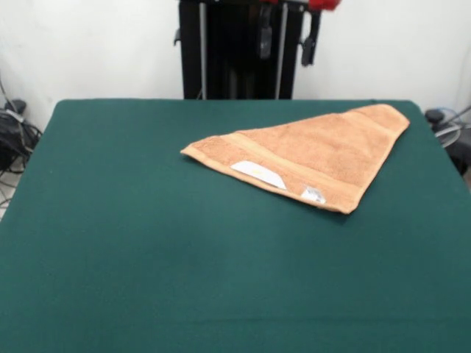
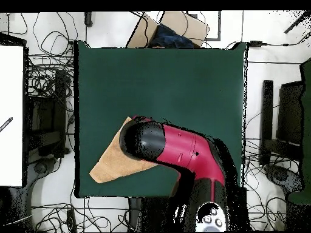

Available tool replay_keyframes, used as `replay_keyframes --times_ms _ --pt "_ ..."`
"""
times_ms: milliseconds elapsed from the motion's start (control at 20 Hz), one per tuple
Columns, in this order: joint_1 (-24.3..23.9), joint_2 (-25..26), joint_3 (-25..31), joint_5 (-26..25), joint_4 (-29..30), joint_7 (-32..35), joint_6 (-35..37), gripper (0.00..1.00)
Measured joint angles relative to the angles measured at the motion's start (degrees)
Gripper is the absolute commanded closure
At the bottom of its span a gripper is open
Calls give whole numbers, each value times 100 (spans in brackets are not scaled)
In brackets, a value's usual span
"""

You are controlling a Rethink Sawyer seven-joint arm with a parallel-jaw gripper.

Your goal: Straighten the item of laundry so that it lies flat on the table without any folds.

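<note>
The tan terry-cloth towel (image 1: pixel 316 151) lies on the dark-green table (image 1: pixel 147 243), right of centre toward the far side. It is folded into a triangle, with one point at the far right corner. Two white tags (image 1: pixel 257 174) show near its front edge. My gripper (image 1: pixel 287 37) hangs high at the top edge in front of the pedestal, well above the towel, open and empty. In the overhead view the red arm (image 2: pixel 182 148) covers the right part of the towel (image 2: pixel 112 165); its left part shows, down to the lower-left corner near the table's edge (image 2: pixel 82 121).
The black pedestal (image 1: pixel 235 51) stands behind the table's far edge. Cables (image 2: pixel 48 91) lie on the floor around the table. A cardboard box (image 2: pixel 176 27) sits beyond the table's far side in the overhead view. A white panel (image 2: pixel 11 109) is at the left.
</note>
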Motion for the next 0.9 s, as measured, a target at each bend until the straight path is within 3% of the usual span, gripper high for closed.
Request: replay_keyframes --times_ms 400,900 --pt "-47 393 167 -72 -65 0 -37 0" --pt "-51 418 241 -72 -68 0 -37 0"
